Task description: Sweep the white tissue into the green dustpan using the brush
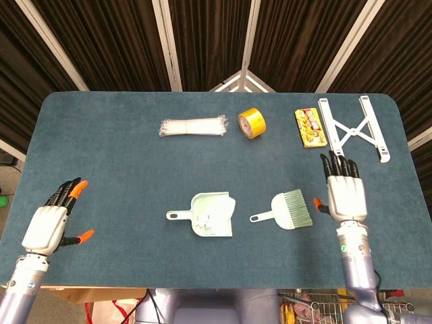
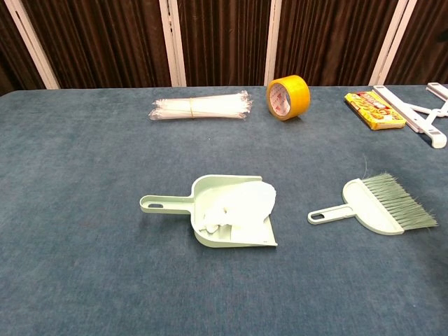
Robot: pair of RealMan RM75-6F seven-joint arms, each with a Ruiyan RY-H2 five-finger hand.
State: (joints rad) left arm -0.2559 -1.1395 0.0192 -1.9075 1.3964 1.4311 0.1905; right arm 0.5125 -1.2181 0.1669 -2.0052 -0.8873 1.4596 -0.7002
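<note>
White tissue (image 2: pixel 238 206) sits inside the green dustpan (image 2: pixel 162 203) mid-desk, brush (image 1: pixel 290 208) lies flat beside it, both hands (left (image 1: pixel 47 226), right (image 1: pixel 345 197)) hang released and empty, so sweeping looks basically finished.

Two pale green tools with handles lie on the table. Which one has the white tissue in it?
The dustpan, left of the brush; crumpled tissue fills its scoop, while the brush carries only bristles.

The table (image 1: pixel 121 162) is dark teal. The dustpan (image 2: pixel 210 210) and brush (image 2: pixel 378 206) are pale green, the tissue (image 2: pixel 241 203) white. The tape roll (image 2: pixel 287 96) is yellow. Each robot hand (image 1: pixel 345 196) is white with black fingers and orange tips.
</note>
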